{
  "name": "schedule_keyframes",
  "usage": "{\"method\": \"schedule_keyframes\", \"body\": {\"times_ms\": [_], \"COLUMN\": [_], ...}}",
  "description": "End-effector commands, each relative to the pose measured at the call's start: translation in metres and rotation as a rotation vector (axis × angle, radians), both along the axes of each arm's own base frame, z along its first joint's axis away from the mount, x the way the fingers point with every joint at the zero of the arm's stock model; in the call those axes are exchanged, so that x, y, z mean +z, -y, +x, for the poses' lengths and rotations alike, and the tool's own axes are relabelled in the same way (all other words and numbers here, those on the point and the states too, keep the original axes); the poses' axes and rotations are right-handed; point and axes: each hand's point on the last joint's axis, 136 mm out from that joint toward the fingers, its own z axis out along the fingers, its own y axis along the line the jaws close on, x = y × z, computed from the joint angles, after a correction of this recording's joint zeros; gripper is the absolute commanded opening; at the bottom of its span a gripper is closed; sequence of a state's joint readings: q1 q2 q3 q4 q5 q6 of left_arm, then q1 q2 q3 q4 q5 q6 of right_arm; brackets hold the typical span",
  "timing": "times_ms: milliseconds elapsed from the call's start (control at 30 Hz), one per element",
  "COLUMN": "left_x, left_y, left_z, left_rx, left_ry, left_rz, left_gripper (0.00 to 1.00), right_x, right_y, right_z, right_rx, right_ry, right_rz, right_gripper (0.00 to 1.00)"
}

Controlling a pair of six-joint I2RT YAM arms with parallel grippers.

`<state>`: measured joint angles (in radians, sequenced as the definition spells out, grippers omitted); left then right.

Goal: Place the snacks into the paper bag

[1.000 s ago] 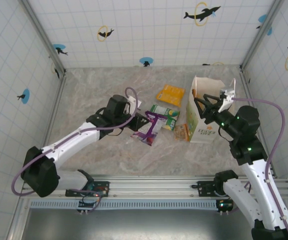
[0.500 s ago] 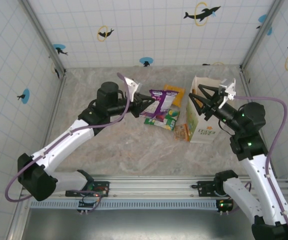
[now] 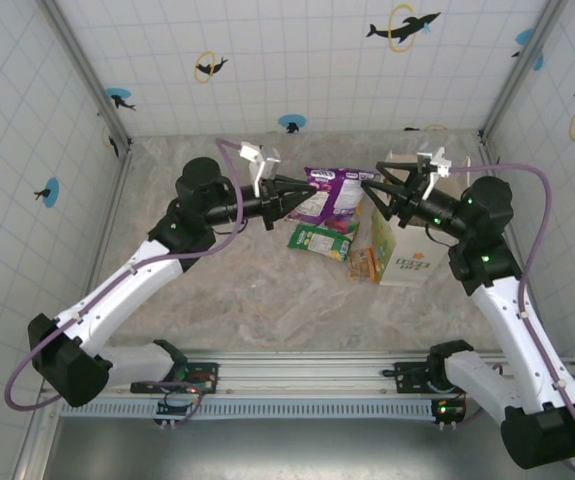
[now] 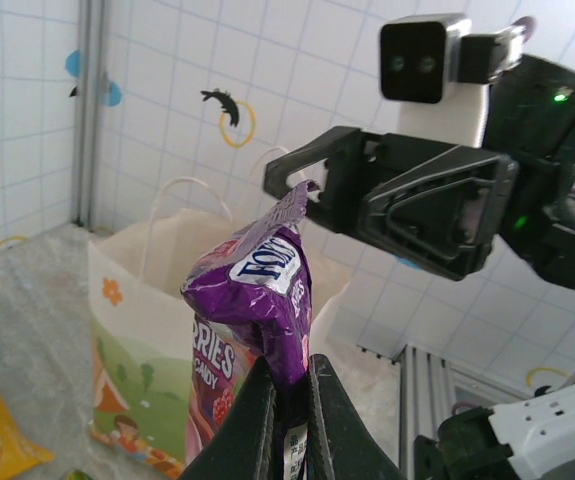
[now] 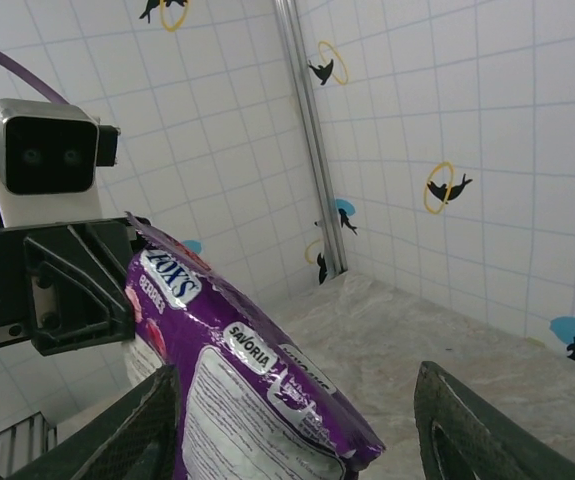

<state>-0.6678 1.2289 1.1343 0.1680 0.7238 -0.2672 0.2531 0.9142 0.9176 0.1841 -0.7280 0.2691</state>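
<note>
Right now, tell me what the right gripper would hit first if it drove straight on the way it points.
The purple packet, held up by the left gripper. The right gripper, jaws open, points straight at its free end; the gap looks small, but depth is unclear.

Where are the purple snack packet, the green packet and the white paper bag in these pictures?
purple snack packet (image 4: 255, 315), left wrist view, on its crumpled printed front.
green packet (image 3: 319, 241), top view, on its middle.
white paper bag (image 3: 407, 262), top view, on its printed side wall.
</note>
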Motion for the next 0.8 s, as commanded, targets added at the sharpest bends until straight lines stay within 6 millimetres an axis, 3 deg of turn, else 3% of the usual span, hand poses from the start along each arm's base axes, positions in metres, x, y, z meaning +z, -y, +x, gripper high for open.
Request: {"method": "schedule_keyframes", "body": {"times_ms": [0, 467, 767], "left_x": [0.057, 0.07, 0.073], "left_y": [-0.006, -0.003, 0.001], "left_z": [-0.025, -0.025, -0.019], "left_rx": [-0.078, -0.101, -0.096], "left_ry": [0.118, 0.166, 0.169], "left_rz": [-0.138, -0.184, -0.193], "left_gripper": [0.0, 0.0, 0.0], "right_x": [0.028, 0.017, 0.008], "right_y": [-0.005, -0.026, -0.033], "right_z": [-0.012, -0.046, -0.048], "right_rx": [0.068, 0.293, 0.313], "right_ry": [0.091, 0.061, 0.045], "right_rz": [0.027, 0.061, 0.063], "right_gripper": [0.63, 0.58, 0.46]}}
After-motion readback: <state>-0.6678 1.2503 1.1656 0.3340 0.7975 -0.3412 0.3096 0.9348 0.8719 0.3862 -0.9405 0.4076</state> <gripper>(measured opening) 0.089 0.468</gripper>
